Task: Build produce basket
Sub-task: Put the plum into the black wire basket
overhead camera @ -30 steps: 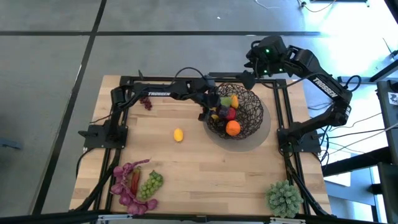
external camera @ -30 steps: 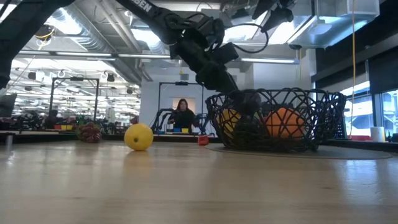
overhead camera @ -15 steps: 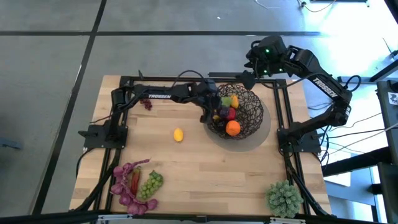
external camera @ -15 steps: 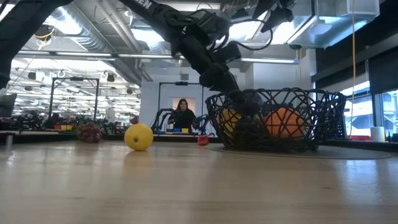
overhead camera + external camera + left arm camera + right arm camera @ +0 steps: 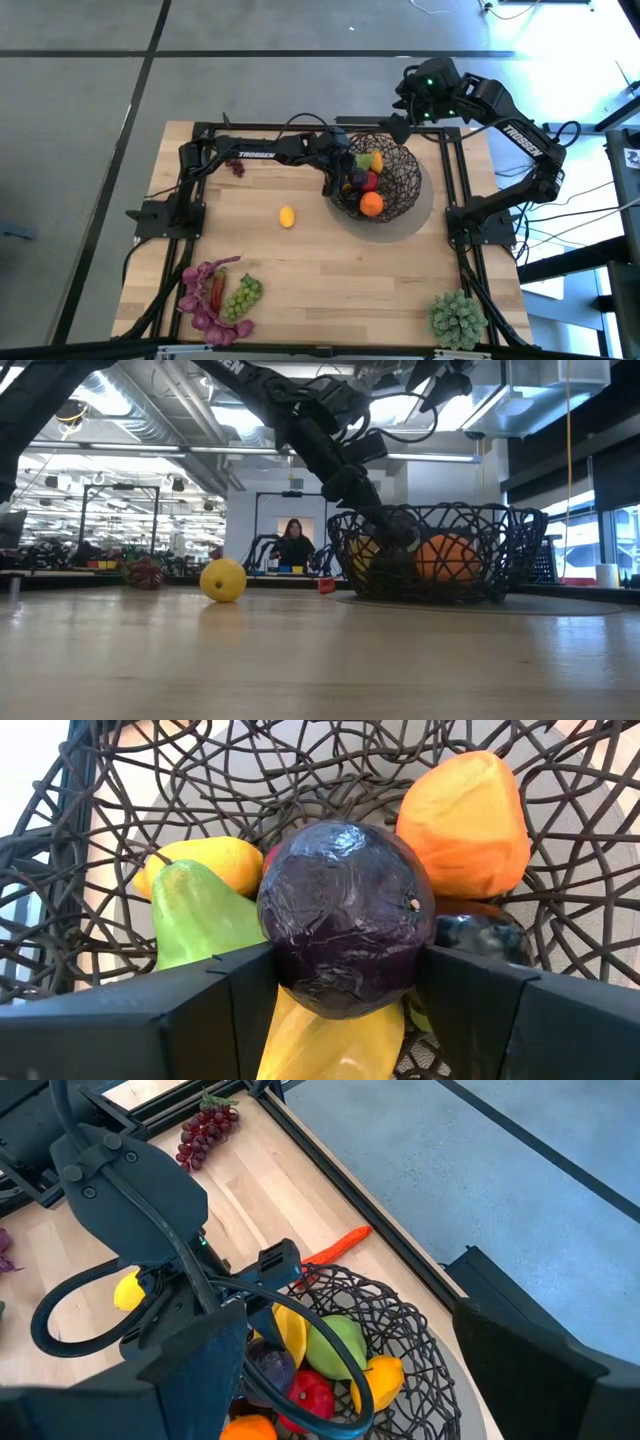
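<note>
wooden bench (image 5: 330,265) carries the basket (image 5: 402,190) near its far right side, already holding an orange (image 5: 371,204), a red apple, yellow fruits and a green one. left end effector (image 5: 345,980) reaches inside the basket, clamped on a dark purple round fruit (image 5: 345,915), not yet released. right end effector (image 5: 330,1380) hovers above the far rim, fingers spread and empty. left to load, i judge: lemon (image 5: 287,217), green grapes (image 5: 243,296), purple grapes (image 5: 235,165), chilli (image 5: 217,288), purple onions (image 5: 200,300).

Left hand (image 5: 345,985) lowered, fingers clamped on load. Right hand (image 5: 398,128) raised, fingers spread wide, empty.
</note>
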`<state>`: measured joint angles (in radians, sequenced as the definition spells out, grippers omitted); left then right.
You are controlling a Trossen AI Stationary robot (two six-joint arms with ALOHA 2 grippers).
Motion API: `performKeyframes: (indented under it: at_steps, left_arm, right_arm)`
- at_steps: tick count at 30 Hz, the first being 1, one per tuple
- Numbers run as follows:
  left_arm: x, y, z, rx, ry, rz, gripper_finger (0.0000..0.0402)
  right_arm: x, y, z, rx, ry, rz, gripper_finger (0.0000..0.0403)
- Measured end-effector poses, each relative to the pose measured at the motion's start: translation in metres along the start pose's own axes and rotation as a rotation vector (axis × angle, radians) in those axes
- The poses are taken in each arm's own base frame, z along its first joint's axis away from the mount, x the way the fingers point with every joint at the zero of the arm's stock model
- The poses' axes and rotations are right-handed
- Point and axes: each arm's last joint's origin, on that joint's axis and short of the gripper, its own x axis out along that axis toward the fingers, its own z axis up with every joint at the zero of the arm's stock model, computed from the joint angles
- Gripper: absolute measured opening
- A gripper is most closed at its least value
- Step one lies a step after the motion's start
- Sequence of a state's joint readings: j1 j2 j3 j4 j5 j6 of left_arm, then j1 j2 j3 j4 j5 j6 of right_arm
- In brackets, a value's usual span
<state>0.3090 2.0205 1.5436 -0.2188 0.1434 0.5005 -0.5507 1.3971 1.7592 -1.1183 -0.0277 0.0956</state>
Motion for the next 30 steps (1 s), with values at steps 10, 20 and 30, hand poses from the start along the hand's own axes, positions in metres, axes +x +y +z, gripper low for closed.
performKeyframes:
  at_steps: [10,20,30]
  left_arm:
    - [0.000,0.000,0.000,-0.001,-0.001,-0.002,0.0197]
    - [0.000,-0.001,0.000,-0.005,0.004,-0.009,0.0197]
    - [0.000,-0.001,-0.001,-0.005,0.006,-0.009,0.0197]
  right_arm:
    - [0.000,0.000,-0.004,-0.020,0.037,-0.001,0.0344]
    - [-0.001,0.004,-0.009,-0.120,0.096,0.165,0.0344]
    - [-0.002,0.007,-0.014,-0.213,0.129,0.286,0.0344]
